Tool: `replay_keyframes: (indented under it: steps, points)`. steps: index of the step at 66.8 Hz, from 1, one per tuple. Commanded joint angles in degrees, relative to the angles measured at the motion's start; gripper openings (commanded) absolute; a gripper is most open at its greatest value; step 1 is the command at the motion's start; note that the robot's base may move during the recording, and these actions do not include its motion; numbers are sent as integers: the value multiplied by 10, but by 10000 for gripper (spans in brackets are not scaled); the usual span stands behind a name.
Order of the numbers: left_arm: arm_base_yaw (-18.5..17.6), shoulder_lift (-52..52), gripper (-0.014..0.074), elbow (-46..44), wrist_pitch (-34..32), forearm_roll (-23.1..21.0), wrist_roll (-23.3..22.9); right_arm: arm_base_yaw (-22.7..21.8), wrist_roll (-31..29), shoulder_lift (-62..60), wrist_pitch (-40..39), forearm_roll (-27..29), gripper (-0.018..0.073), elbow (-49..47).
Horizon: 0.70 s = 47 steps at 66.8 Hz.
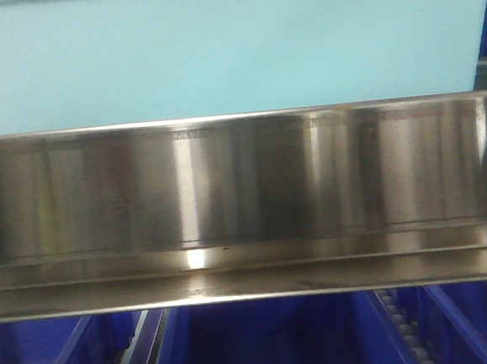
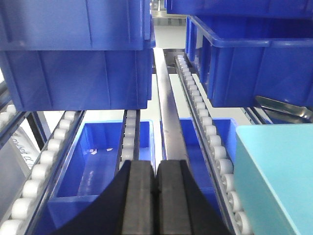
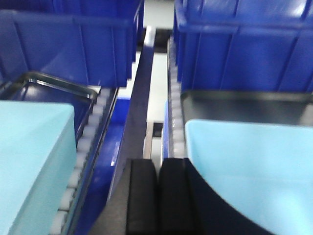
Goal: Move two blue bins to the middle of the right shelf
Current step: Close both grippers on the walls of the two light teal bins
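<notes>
Blue bins (image 2: 73,54) sat on the shelf's roller rails (image 2: 203,122), probably so they could slide along it; neither arm held one. The left tool (image 2: 155,196) and right tool (image 3: 157,196) were each pressed together on nothing. The front view showed mostly a steel beam (image 1: 244,190); only the wrist views showed the lanes.

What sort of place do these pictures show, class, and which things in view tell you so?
Probably a warehouse or stockroom with roller-lane racking. Blue bins sit on lanes of white rollers, a lower bin lies a level beneath, and a steel shelf beam spans the front view.
</notes>
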Motion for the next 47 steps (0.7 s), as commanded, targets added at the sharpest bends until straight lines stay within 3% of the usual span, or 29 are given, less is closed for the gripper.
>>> replay_keyframes:
  steps: [1,10,22,35,40,47]
  points:
    - [0,40,-111,-25,-9,-3,-1,2,-2,44,17,29,-155,-27]
    - [-12,107,-111,-115,99,-35,-14,12,33,101,78,28,-141,-86]
    - [-86,176,-111,-216,183,44,-131,74,110,164,114,7,-141,-144]
    - [-191,227,-111,-290,264,175,-252,175,225,228,200,-125,-141,-212]
    - [-212,241,-111,-305,278,183,-278,194,229,254,235,-127,-141,-241]
    - [-221,252,-111,-309,280,155,-278,203,229,290,267,-117,-141,-275]
